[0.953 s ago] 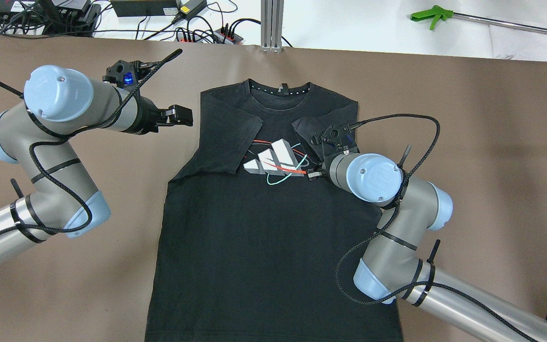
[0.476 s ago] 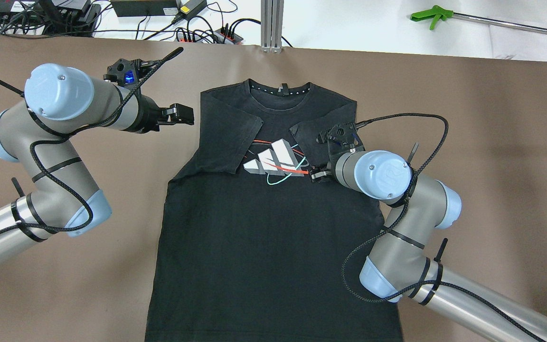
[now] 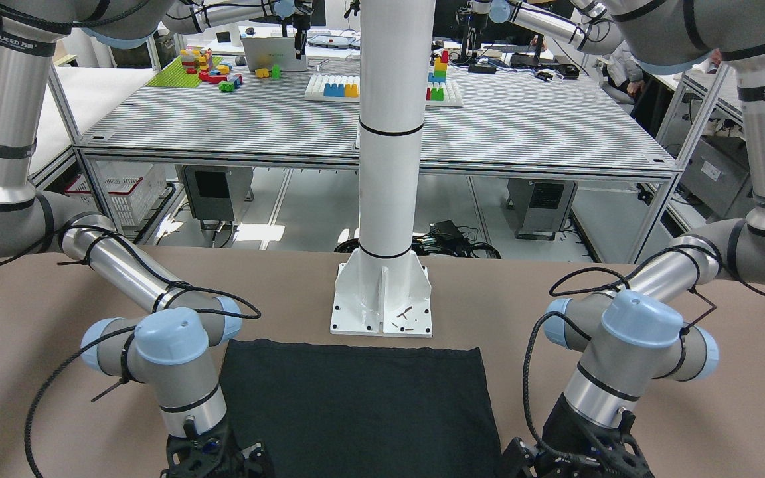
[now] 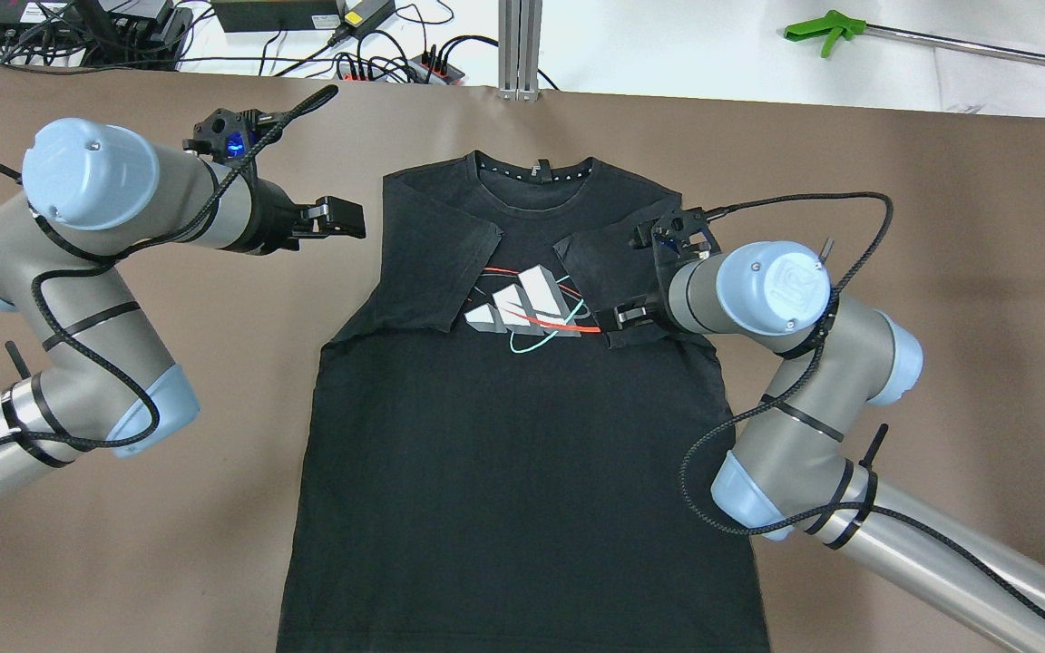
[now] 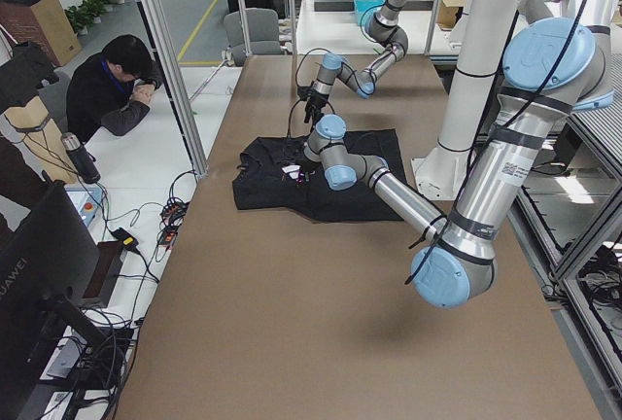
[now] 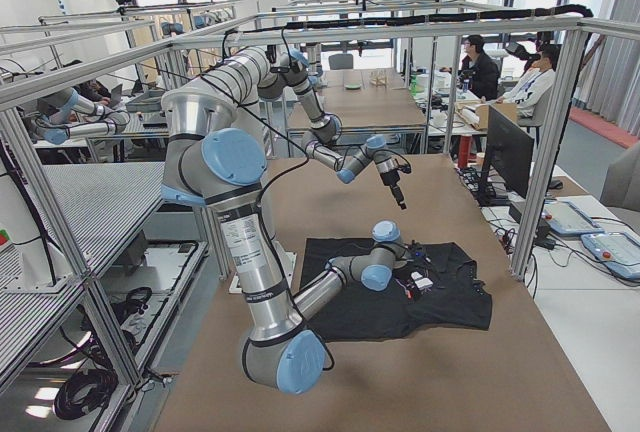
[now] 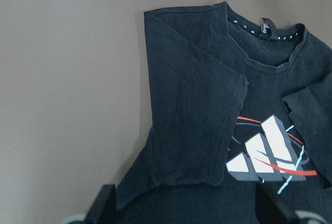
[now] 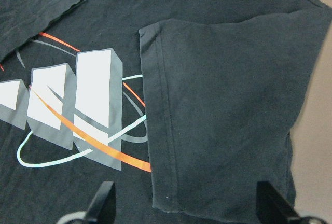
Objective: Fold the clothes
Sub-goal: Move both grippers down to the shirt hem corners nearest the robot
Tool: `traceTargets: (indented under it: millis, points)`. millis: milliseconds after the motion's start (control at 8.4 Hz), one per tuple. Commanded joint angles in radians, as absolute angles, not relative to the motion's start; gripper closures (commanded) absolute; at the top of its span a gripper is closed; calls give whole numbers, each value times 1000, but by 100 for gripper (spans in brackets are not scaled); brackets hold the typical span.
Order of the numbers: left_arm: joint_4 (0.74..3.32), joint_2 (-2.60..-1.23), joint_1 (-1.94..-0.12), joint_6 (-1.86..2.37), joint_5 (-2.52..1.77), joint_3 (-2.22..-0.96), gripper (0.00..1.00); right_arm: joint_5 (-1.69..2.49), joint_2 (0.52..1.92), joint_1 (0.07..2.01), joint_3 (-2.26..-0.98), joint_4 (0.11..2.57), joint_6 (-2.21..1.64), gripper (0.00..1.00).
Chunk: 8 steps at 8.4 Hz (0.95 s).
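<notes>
The clothes are a black T-shirt (image 4: 522,472) lying flat, face up, with a white, red and teal print (image 4: 527,304) on the chest. Both sleeves are folded inward: the left sleeve (image 4: 432,263) and the right sleeve (image 4: 600,263). My left gripper (image 4: 346,218) hovers open over bare table just left of the shirt's shoulder; in its wrist view the fingers (image 7: 106,203) stand wide apart above the folded sleeve (image 7: 192,130). My right gripper (image 4: 627,317) is open and empty at the lower edge of the right sleeve (image 8: 223,110), which lies flat.
The brown table (image 4: 940,227) spreads wide on both sides of the shirt. A white pillar's base plate (image 3: 382,299) stands just behind the shirt's hem. Cables and power strips (image 4: 377,54) and a green-handled tool (image 4: 826,34) lie beyond the far edge. A person (image 5: 112,89) sits beside the table.
My right arm has drawn back to the right, off the print, and the right sleeve has settled flat. The left arm has shifted slightly left and stays open.
</notes>
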<state>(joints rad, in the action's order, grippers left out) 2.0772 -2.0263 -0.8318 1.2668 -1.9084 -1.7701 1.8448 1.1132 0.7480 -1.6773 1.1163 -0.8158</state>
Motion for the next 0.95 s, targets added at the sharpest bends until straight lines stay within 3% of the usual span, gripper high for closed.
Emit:
traceTargets:
  millis: [0, 357, 715, 834]
  points:
    - [2104, -1875, -831, 1290, -1939, -1897, 5, 1977, 1346, 805, -1875, 1117, -822, 6]
    - [2349, -1726, -804, 1469, -1991, -1963, 5, 2093, 1530, 805, -1999, 1047, -1044, 6]
    - [2347, -1611, -509, 1541, -1669, -2049, 6, 2155, 1750, 796, -1939, 681, -1109, 6]
    - [2347, -1594, -432, 1560, -1581, -2051, 6, 2213, 1758, 792, -1884, 558, -1212, 6]
